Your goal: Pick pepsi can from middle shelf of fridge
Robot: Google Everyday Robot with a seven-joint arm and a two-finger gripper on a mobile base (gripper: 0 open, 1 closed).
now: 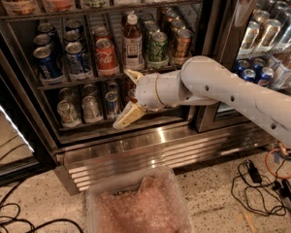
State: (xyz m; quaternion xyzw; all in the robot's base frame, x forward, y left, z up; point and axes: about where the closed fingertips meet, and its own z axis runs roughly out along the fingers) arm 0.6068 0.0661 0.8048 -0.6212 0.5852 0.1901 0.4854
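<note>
The red Coca-Cola can (106, 57) stands at the front of the middle shelf (63, 84) of the fridge (214, 42), and it serves as the marker for everything else. Just left of it, in the neighbouring lane, stands a pepsi can (77, 60), upright, dark blue with a silver top. A second pepsi can (47, 65) stands one lane further left, with more blue cans lined up behind both. Right of the Coca-Cola can come a labelled bottle (132, 42), a green can (158, 47) and a brown can (181, 43).

The end effector (127, 97) hangs below and to the right of the Coca-Cola can, in front of the fridge's lower rack, roughly under the bottle. Its two fingers are spread wide and hold nothing. The upper finger (131, 75) reaches up to the level of the middle shelf's front rail. The lower finger (127, 118) points down-left across the rack below. The pepsi can sits up and to the left of the end effector, with the Coca-Cola can between them, and nothing touches it. The white arm (233, 89) runs off to the right of the Coca-Cola can.

Below the Coca-Cola can, silver cans (91, 108) stand on the lower rack, and further down a clear tub (94, 198) sits on the floor.
</note>
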